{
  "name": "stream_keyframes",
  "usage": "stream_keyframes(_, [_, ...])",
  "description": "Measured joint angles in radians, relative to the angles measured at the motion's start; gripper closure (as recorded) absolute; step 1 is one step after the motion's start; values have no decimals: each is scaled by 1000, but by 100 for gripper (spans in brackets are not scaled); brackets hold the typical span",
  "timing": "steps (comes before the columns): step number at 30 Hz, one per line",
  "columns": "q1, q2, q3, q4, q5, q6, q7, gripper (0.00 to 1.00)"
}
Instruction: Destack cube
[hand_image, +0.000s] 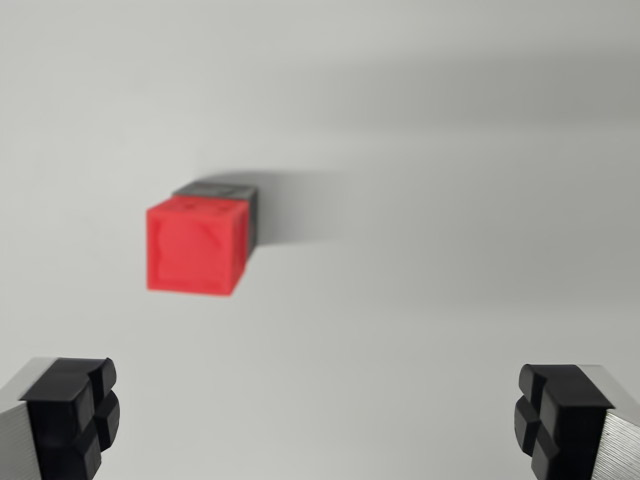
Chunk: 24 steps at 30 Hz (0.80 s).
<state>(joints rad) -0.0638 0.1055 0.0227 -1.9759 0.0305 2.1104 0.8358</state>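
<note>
I see the red cube (196, 246) on top of a grey cube (228, 196), left of centre on the white table (450, 280). My gripper (320, 415) hangs spread wide and empty, pads (72, 415) apart to straddle the stack, and needs shifting toward the wrist view's left.

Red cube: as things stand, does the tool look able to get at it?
Probably yes. The tool is open with nothing between its fingers, and the red cube, on top of the grey cube, stands unobstructed, though left of centre.
</note>
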Motion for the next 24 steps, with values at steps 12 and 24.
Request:
stream_keyframes(12, [0,0,0,0,0,0,0,0])
stream_keyframes(24, [9,3,1,-18,0,17,10,0])
